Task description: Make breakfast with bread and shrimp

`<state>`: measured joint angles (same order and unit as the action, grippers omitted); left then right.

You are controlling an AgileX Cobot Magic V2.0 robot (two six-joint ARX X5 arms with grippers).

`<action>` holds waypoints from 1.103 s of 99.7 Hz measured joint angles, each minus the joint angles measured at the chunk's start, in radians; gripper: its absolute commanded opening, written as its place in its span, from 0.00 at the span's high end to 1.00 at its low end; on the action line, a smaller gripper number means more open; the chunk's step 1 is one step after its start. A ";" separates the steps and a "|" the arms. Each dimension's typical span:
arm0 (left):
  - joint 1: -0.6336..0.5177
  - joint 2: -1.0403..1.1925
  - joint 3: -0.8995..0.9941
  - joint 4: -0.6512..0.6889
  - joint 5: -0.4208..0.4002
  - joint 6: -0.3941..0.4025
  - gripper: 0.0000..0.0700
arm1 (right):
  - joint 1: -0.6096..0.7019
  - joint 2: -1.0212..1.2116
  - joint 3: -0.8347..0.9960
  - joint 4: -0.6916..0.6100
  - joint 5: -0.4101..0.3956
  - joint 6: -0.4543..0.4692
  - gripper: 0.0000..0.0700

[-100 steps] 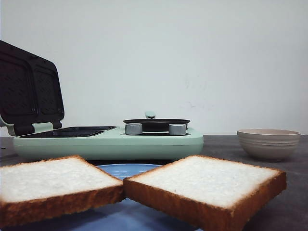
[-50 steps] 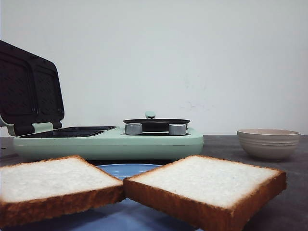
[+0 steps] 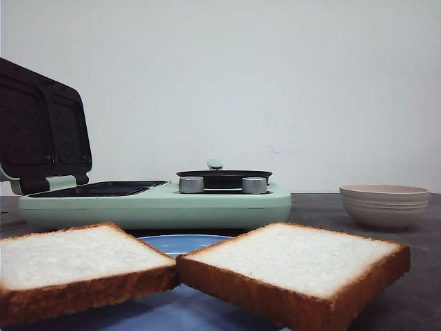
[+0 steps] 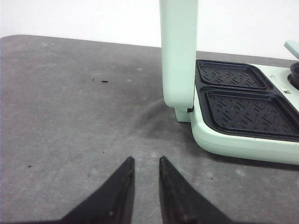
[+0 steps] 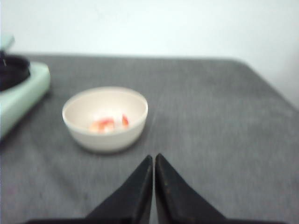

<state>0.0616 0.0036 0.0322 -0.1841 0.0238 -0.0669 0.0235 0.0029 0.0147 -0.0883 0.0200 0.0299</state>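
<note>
Two slices of bread (image 3: 76, 258) (image 3: 296, 258) lie side by side on a blue plate (image 3: 176, 243) at the very front of the front view. The shrimp (image 5: 108, 124), small orange-pink and white pieces, sit in a beige bowl (image 5: 105, 137) just ahead of my right gripper (image 5: 153, 156), which is shut and holds nothing. My left gripper (image 4: 145, 159) hovers low over the grey table, its fingers a narrow gap apart and empty, beside the mint-green sandwich maker (image 4: 233, 142). Neither gripper shows in the front view.
The sandwich maker (image 3: 155, 207) stands behind the plate with its lid (image 3: 41, 131) raised at the left and dark ridged plates (image 4: 247, 109) exposed. A small black pan (image 3: 224, 177) sits on its right half. The bowl (image 3: 384, 205) stands at the right.
</note>
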 measured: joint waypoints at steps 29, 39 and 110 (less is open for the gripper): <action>0.000 0.000 0.000 0.000 0.003 -0.008 0.98 | 0.000 0.000 0.000 0.277 -0.022 0.050 1.00; 0.001 0.000 0.000 0.003 0.040 -0.109 0.98 | 0.000 0.000 0.000 0.354 -0.091 0.187 1.00; -0.019 0.180 0.320 0.013 0.367 -0.537 0.98 | 0.000 0.210 0.465 -0.063 -0.273 0.432 1.00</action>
<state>0.0425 0.1833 0.3523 -0.1707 0.3912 -0.6044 0.0235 0.2127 0.4797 -0.1509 -0.2527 0.4622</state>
